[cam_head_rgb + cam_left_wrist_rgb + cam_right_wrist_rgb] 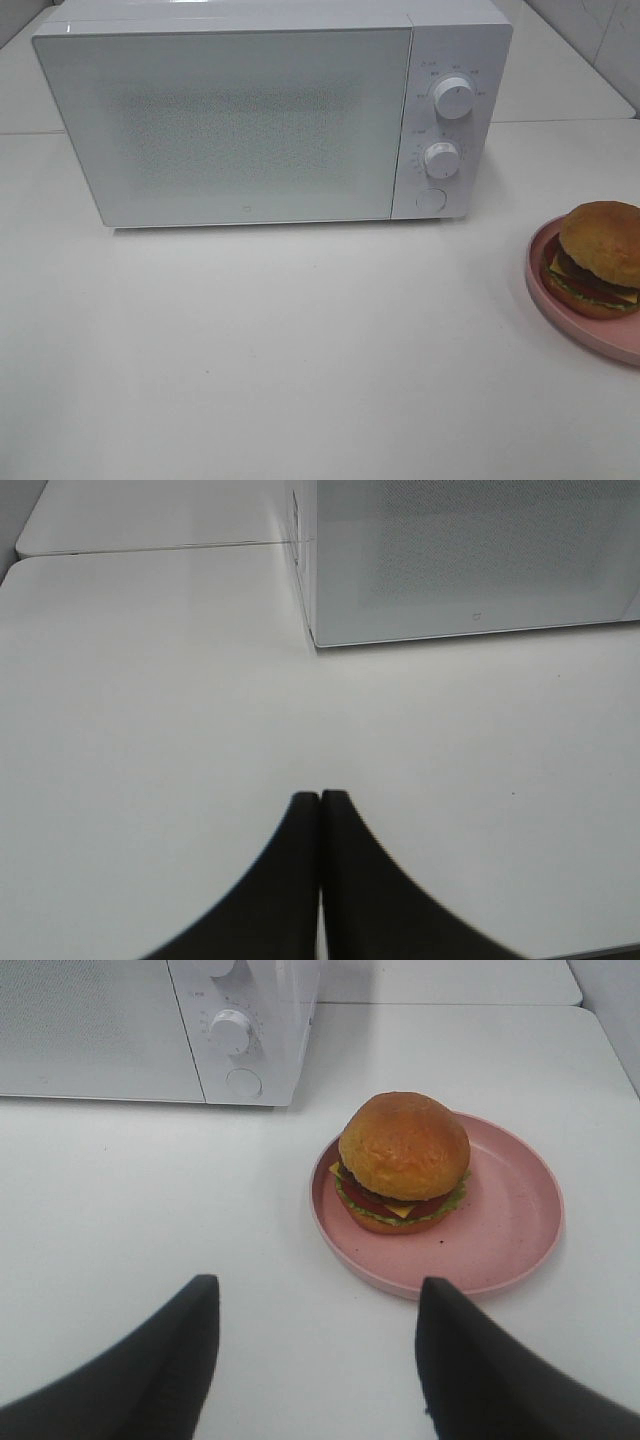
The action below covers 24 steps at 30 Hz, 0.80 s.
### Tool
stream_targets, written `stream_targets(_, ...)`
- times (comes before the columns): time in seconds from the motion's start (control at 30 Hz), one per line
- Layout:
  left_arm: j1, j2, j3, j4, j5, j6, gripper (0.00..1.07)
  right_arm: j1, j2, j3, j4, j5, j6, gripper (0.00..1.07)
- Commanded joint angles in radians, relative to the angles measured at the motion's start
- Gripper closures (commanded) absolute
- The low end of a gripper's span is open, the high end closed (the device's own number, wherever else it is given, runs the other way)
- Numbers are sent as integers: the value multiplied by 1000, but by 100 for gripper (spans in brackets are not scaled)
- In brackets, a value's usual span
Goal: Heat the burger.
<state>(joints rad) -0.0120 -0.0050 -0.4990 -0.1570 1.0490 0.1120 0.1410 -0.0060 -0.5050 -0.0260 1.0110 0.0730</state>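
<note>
Right gripper (315,1310) spread wide, empty, burger (403,1160) just ahead on pink plate (520,1220)

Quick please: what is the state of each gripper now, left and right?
Left gripper: closed, jaws together, holding nothing.
Right gripper: open, jaws wide apart, empty, short of the burger.

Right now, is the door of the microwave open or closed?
Closed. In the exterior high view the door of the microwave lies flat against its front, flush with the control panel, and no interior shows.
</note>
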Motion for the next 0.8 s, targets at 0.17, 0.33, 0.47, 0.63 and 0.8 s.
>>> stream_targets(0.17, 51, -20, 3, -1, -12, -6, 107, -81, -24, 2, -1, -9, -5, 50)
stream_targets(0.33, 47, -23, 3, -1, -12, -8, 107, -83, -24, 2, -1, -9, -5, 50)
stream_targets(0.47, 47, -23, 3, -1, -12, -8, 107, -83, -24, 2, -1, -9, -5, 50)
stream_targets(0.63, 47, -23, 3, -1, -12, -8, 107, -135, -24, 2, -1, -9, -5, 50)
stream_targets(0.8, 47, -23, 3, -1, -12, -8, 107, -131, -24, 2, -1, -9, -5, 50)
